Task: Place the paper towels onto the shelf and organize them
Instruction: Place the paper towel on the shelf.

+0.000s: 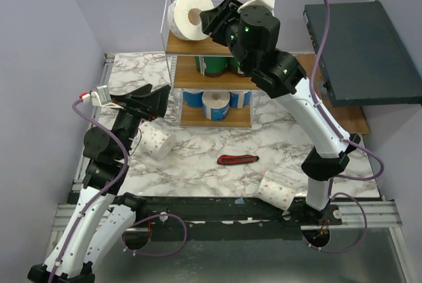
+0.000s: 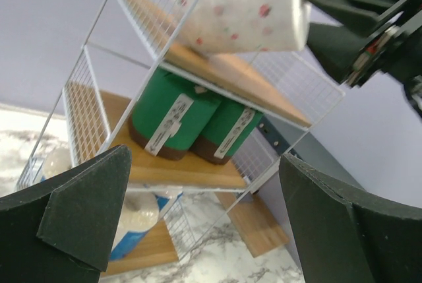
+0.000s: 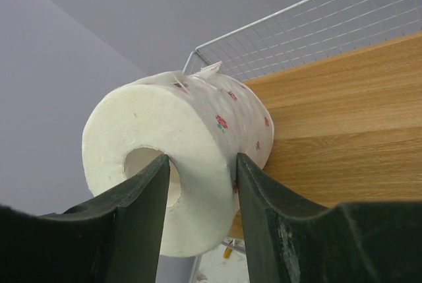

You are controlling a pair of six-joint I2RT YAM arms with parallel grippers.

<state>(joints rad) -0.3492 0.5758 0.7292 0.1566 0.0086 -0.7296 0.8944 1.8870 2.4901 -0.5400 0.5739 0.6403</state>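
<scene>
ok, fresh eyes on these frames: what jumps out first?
The right gripper reaches to the shelf's top tier, pinching the wall of a white red-dotted paper towel roll, one finger in its core. Green-wrapped rolls sit on the middle tier, blue-wrapped rolls on the bottom one. On the marble table lie a dotted roll at left, a second dotted roll at near right, and a red-and-black utility knife between.

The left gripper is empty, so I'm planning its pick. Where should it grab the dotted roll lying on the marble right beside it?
Grip the dotted roll across its curved wall, near mid-length, coming down from above with the left gripper. It seems to lie on its side with both flanks clear, so the open jaws can straddle it.
</scene>
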